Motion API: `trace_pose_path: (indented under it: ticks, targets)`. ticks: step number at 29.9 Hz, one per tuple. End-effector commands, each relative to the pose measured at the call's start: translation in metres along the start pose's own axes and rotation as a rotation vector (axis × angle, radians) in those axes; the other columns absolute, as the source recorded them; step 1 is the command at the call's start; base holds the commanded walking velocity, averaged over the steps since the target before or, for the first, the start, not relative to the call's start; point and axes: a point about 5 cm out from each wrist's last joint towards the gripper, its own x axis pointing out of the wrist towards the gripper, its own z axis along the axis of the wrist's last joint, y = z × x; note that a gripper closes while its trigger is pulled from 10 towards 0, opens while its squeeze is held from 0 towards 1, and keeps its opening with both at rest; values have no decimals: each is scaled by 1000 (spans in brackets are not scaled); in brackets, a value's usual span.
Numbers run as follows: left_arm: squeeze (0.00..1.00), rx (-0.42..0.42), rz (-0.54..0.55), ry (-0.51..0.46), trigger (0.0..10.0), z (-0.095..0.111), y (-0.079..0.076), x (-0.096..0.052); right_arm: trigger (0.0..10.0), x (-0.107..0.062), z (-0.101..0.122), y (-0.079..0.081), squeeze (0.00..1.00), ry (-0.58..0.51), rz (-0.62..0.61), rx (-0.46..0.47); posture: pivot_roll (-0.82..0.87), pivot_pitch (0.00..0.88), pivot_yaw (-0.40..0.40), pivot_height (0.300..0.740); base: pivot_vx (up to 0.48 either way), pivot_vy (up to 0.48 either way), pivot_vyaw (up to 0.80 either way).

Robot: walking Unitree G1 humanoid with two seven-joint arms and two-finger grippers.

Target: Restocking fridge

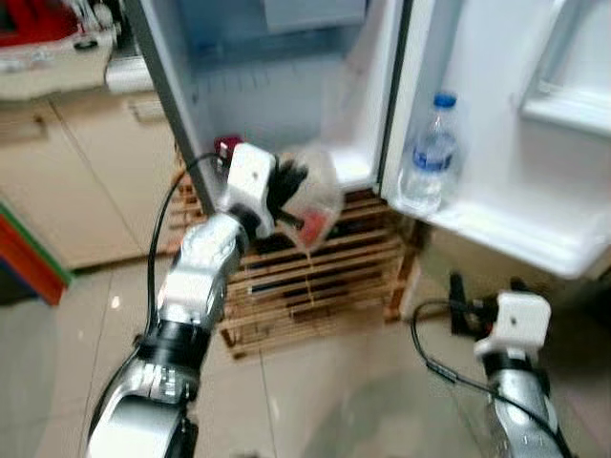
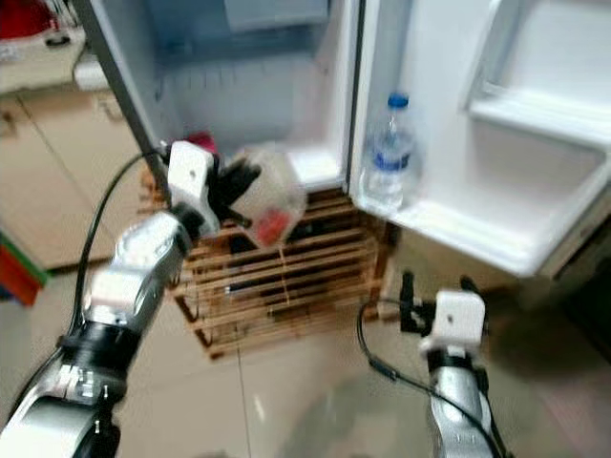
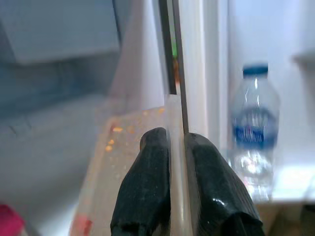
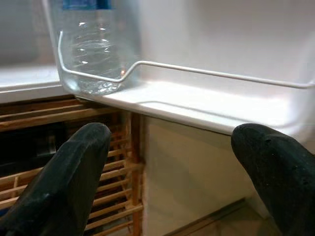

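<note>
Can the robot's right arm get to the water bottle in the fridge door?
Probably yes. The right gripper is open and holds nothing, and it sits just below the door shelf where the water bottle stands. Nothing lies between them, though a thin wire rail runs along the shelf front.

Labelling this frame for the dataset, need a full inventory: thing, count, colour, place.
Fridge: 1, white, open, ahead.
Door shelf: 1, white, on the open door.
Water bottle: 1, clear with blue cap, standing in the door shelf.
Clear container: 1, transparent with red inside, at the fridge opening.
Wooden crate: 1, slatted, under the fridge.
Cabinet: 1, beige, left of the fridge.
Left gripper: black, shut on the clear container.
Right gripper: black, open, below the door shelf.
</note>
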Motion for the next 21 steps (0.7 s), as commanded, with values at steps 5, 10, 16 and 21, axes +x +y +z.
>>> trace_pose_path:
  ticks: [5,10,16,21]
  targets:
    - [0,-82,108,20,10000,-19,6,-16,10000,4,8,3,0,-45,-6,18,-85,18,75,740,0,0,0]
    - [0,-124,133,26,10000,-29,-7,-23,10000,3,8,3,0,-41,9,16,-75,14,64,740,0,0,0]
    - [0,-103,98,-8,10000,-23,-9,-7,10000,3,6,6,0,-35,21,15,-79,7,66,740,380,0,0]
    - [0,-101,66,-8,10000,-23,-15,-4,10000,3,7,7,0,-38,20,15,-88,8,69,740,455,0,0]
